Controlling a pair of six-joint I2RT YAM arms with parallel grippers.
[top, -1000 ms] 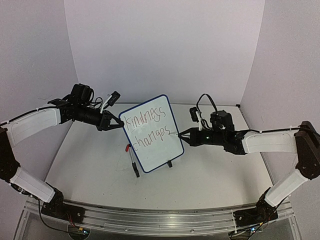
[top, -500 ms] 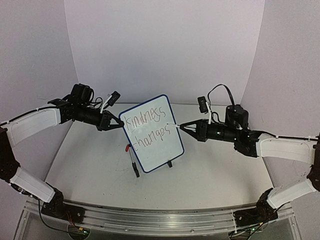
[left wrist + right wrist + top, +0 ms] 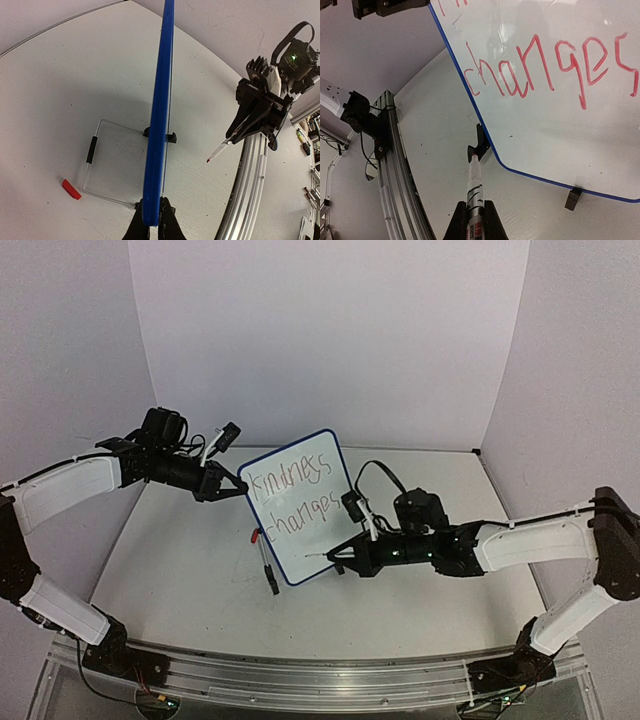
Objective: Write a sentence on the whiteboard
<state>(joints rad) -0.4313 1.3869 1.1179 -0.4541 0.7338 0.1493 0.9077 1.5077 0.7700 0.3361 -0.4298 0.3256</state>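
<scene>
The whiteboard (image 3: 305, 540) stands upright on two black feet at mid table. Red words "kindness" (image 3: 290, 475) and "changes" (image 3: 298, 517) fill two lines; its lower part is blank. My left gripper (image 3: 240, 489) is shut on the board's left edge, which shows as a blue frame (image 3: 159, 110) between my jaws (image 3: 151, 220). My right gripper (image 3: 338, 553) is shut on a red-tipped marker (image 3: 476, 182). The marker tip (image 3: 208, 161) hovers a little off the board's lower front, near the foot (image 3: 480, 145). "changes" (image 3: 545, 70) shows large above it.
A red marker cap (image 3: 71, 189) and a wire stand with a black grip (image 3: 91, 149) lie on the table behind the board. The metal rail (image 3: 390, 165) runs along the near edge. White walls close in the back and sides.
My right gripper has carried the marker from the end of "changes" at the board's right edge down and left to the blank lower part. The left gripper and board have not moved.
</scene>
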